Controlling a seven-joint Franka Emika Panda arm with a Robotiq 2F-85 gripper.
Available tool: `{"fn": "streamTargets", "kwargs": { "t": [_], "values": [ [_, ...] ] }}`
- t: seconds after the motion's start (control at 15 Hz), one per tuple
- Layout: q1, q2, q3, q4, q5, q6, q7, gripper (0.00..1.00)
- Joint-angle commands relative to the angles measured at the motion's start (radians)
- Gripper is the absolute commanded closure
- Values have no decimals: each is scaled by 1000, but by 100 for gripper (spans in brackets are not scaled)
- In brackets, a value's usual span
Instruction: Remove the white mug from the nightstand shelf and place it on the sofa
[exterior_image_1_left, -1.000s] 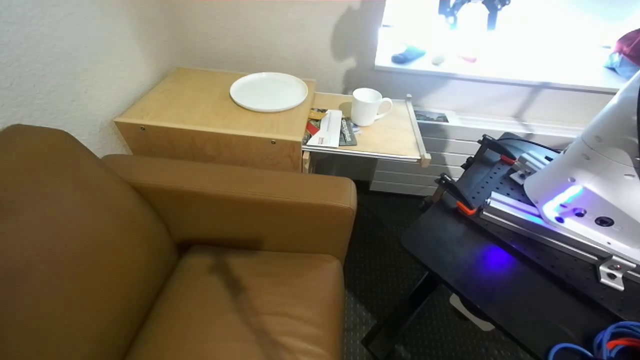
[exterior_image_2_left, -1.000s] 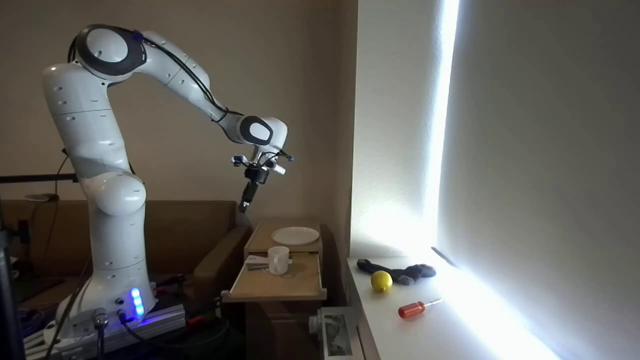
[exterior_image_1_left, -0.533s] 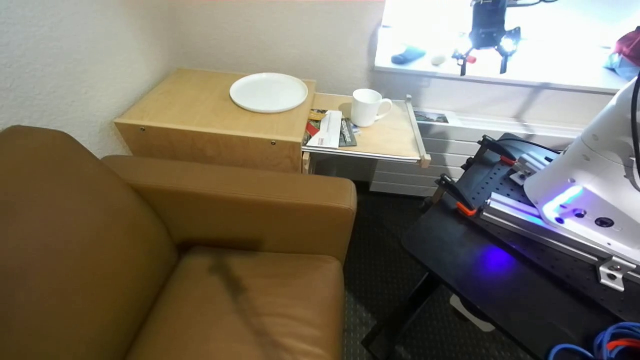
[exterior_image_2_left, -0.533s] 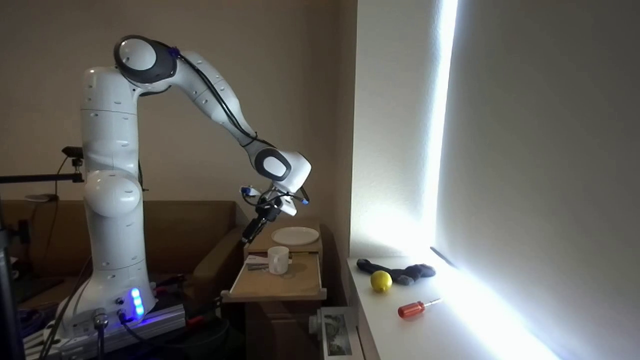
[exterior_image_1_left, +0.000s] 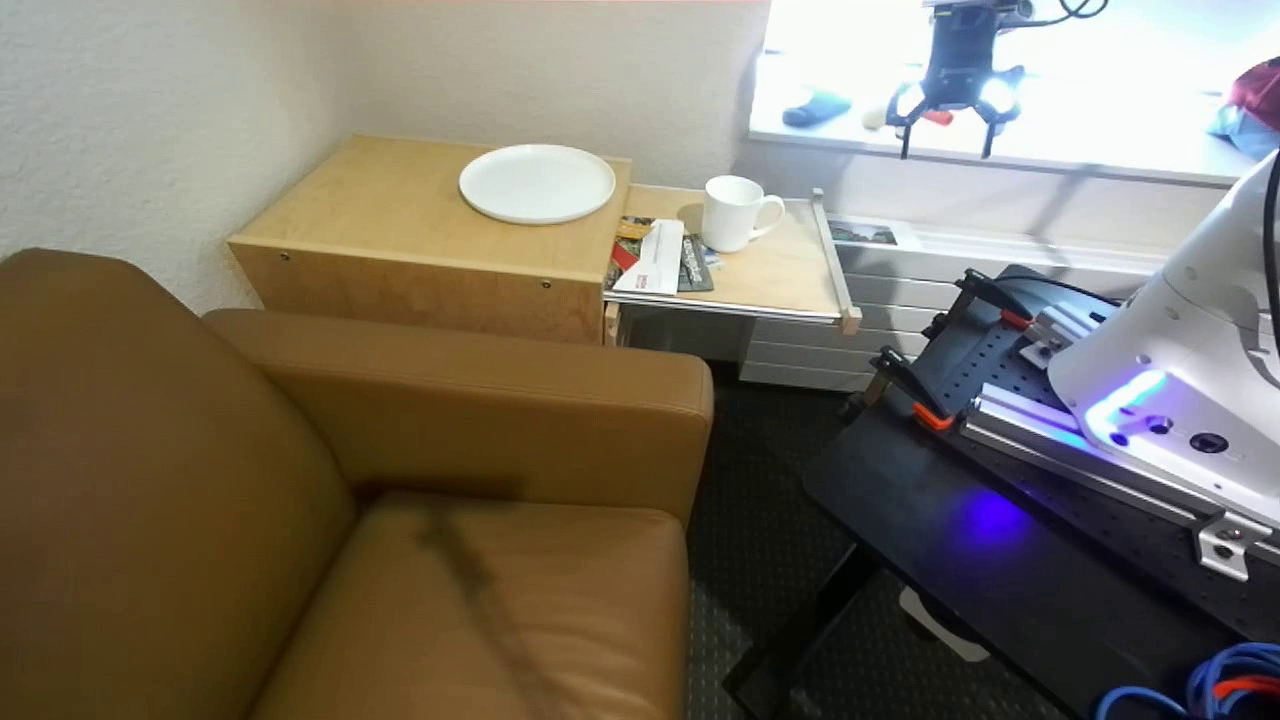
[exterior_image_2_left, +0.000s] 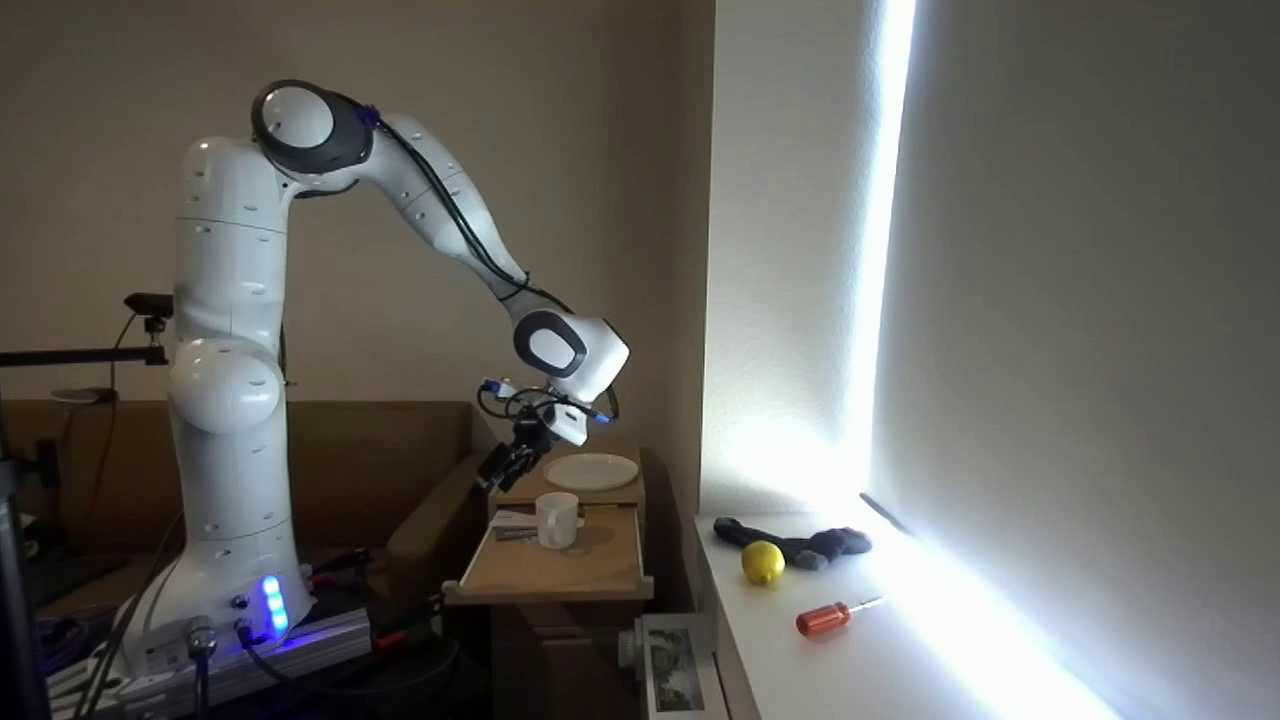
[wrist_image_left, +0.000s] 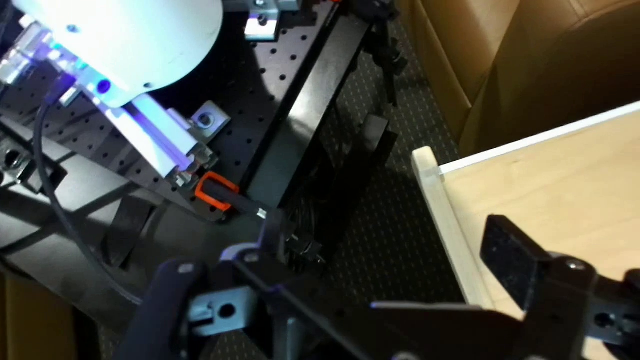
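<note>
The white mug (exterior_image_1_left: 733, 215) stands upright on the pulled-out shelf (exterior_image_1_left: 790, 270) of the light wooden nightstand (exterior_image_1_left: 400, 205). It also shows in an exterior view (exterior_image_2_left: 556, 521), its handle clearly seen there. It is out of the wrist view, where a bare part of the shelf (wrist_image_left: 540, 175) shows at the right. The tan-brown sofa (exterior_image_1_left: 520, 590) stands beside the nightstand; part of it shows in the wrist view (wrist_image_left: 460, 40). My gripper (exterior_image_1_left: 946, 152) is open and empty, in the air above the mug's level and apart from it. Its spread fingers show in the wrist view (wrist_image_left: 385, 235).
A white plate (exterior_image_1_left: 538, 184) lies on the nightstand top. Leaflets (exterior_image_1_left: 655, 258) lie beside the mug. The sofa's armrest (exterior_image_1_left: 470, 380) rises between seat and nightstand. The black robot table (exterior_image_1_left: 920, 530) stands opposite. A windowsill holds a lemon (exterior_image_2_left: 763, 563), screwdriver (exterior_image_2_left: 825, 620) and dark cloth (exterior_image_2_left: 795, 545).
My arm has reached forward and lowered the gripper toward the shelf's height, tilting it more; the last half second shows only a small shift. The mug, plate and shelf have not moved.
</note>
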Motion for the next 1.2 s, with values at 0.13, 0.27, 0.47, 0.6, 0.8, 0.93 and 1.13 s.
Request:
{"fn": "streamTargets", "kwargs": {
  "t": [0.13,0.27,0.47,0.6,0.8,0.93,1.13],
  "values": [
    [-4,152,-9,59,250,125,111,0],
    [12,161,5,48,359,197,160,0],
    [15,160,0,47,349,184,146,0],
    [16,160,0,47,346,183,146,0],
    [8,207,18,69,497,226,176,0],
    [9,232,31,89,635,212,194,0],
    [32,258,42,91,815,280,224,0]
  ]
}}
